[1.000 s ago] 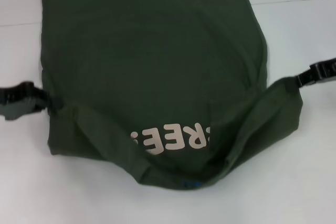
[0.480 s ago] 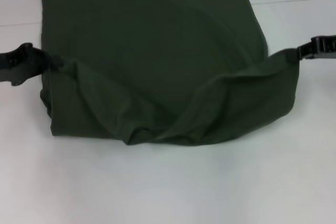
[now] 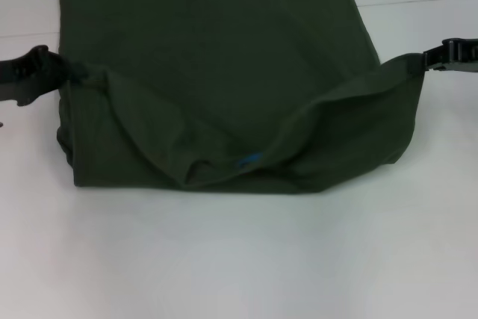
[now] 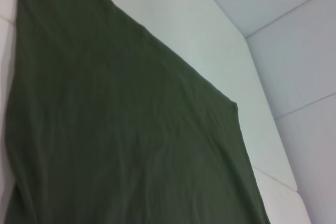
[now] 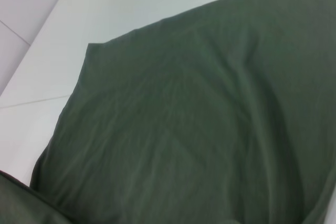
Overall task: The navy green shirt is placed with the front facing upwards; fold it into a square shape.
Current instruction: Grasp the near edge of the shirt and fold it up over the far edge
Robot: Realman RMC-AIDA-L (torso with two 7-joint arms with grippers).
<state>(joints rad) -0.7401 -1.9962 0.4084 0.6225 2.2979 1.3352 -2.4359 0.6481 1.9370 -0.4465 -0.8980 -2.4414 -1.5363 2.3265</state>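
both grippers, left [image 3: 66, 72] and right [image 3: 427, 60], are clamped on the shirt [image 3: 216, 65] on the table [image 3: 239, 259], its lifted near flap sagging between them, the far half lying straight ahead.

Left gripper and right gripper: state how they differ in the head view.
The left gripper grips the navy green shirt at its left edge, bunching the cloth there; the right gripper holds the right corner, which stretches taut from it. More of the left gripper shows than of the right, which is cut by the frame. Both are black and lift the near flap.
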